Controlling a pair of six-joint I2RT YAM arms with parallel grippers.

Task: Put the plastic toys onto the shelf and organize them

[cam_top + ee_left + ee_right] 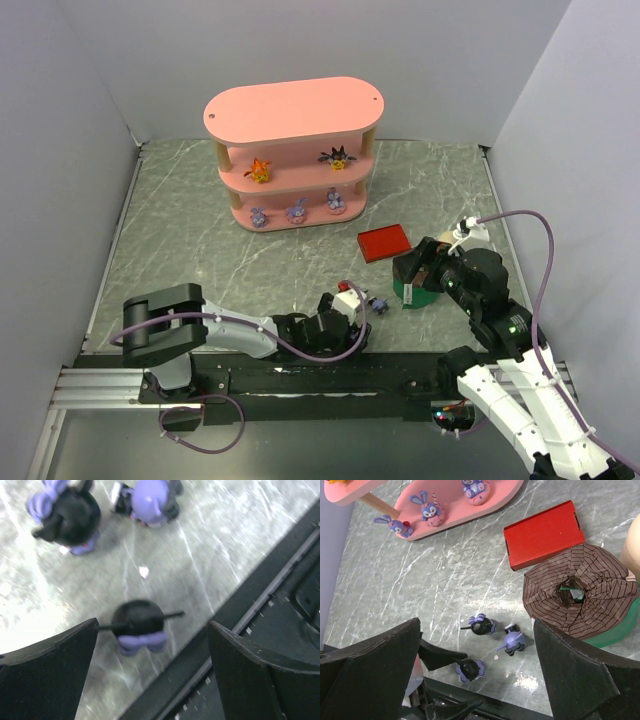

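Left gripper (pixel 153 625): jaws spread wide, holding nothing, set low over the grey marbled table (pixel 180 250) close to its near edge. One dark figurine (pixel 138 625) shows directly between the two fingers (pixel 50 675), on the table just beside the black base rail (pixel 260 605). Whether its thin side spikes touch either finger cannot be told. Two further dark figurines (pixel 67 515) lie just beyond the fingertips, near each other and apart from the first.

Right gripper (pixel 477 625): likewise wide open and empty, hanging beside the green cylinder (pixel 612 630) with the brown striped top. All three dark toys lie on the table below it, on the side toward the left arm.

The pink shelf (pixel 295 110) stands at the far side of the table, well apart from both grippers. Its middle board carries the orange figurine (pixel 260 170) and the spiky black-and-yellow figurine (pixel 336 157). Its bottom board carries three lilac-pink figurines (pixel 296 210) in a row. A flat red box (pixel 385 242) lies on the table between the shelf and the cylinder.
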